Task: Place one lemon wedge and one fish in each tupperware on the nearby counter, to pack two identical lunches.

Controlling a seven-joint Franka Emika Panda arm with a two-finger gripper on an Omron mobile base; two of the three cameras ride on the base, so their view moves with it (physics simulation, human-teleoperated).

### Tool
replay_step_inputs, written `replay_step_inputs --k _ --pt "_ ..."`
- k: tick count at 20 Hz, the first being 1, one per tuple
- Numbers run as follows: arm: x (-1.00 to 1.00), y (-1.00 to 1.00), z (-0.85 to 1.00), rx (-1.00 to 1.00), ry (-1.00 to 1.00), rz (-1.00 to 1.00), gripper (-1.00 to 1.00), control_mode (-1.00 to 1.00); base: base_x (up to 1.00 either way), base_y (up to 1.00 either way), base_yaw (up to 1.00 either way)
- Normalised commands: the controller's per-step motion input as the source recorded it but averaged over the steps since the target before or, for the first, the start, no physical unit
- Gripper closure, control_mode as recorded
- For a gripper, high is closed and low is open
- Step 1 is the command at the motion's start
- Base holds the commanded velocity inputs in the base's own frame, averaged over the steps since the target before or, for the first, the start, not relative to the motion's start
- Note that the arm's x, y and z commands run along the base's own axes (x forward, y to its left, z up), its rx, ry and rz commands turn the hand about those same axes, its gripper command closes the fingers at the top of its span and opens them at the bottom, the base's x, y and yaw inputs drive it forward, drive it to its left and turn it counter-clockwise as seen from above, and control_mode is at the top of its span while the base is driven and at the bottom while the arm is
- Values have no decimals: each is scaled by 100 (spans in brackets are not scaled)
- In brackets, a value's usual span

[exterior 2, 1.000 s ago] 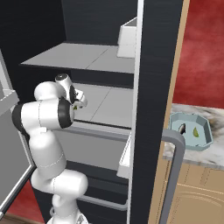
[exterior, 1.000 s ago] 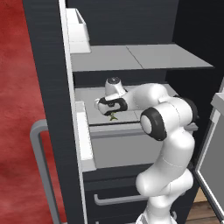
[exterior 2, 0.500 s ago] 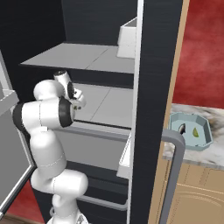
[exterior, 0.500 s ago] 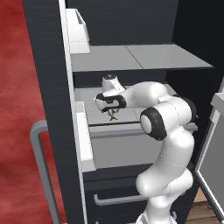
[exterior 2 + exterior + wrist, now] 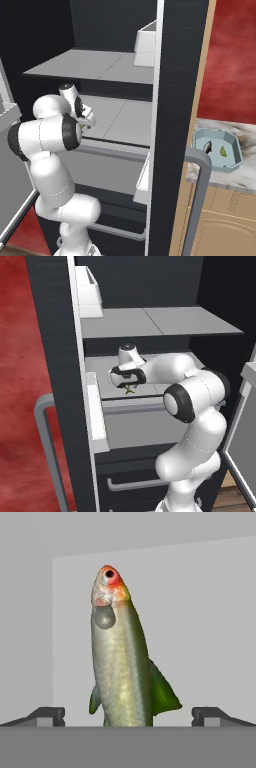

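A silvery-green fish [image 5: 122, 657] with a red-orange head lies on the grey fridge shelf [image 5: 165, 387], straight ahead in the hand view. My gripper [image 5: 128, 714] is open, one fingertip on each side of the fish's tail end, not closing on it. From the base, the gripper [image 5: 128, 381] [image 5: 86, 120] reaches into the fridge just above the fish [image 5: 130, 389]. On the marbled counter [image 5: 248, 145] sits the pale blue octagonal tupperware [image 5: 200, 138], holding a dark fish [image 5: 207, 146] and a yellow lemon wedge [image 5: 224, 150].
A second grey shelf [image 5: 165, 323] hangs close above the hand. A white box [image 5: 90, 291] is fixed to the inside of the fridge door, beside that upper shelf. The open fridge door with its grey handle [image 5: 199, 200] stands between the fridge and the counter. Tan cabinet fronts [image 5: 225, 225] lie below the counter.
The hand has shifted only slightly over the fish. The jaws have stayed open.
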Motion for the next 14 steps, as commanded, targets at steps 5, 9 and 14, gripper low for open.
replay_step_inputs --k 5,9,14 --pt "6 -3 -79 0 -1 0 -100 -100 0 0 0" --pt "21 0 -75 0 0 0 -100 -100 0 0 0" --pt "4 0 -47 0 0 0 100 -100 0 0 0"
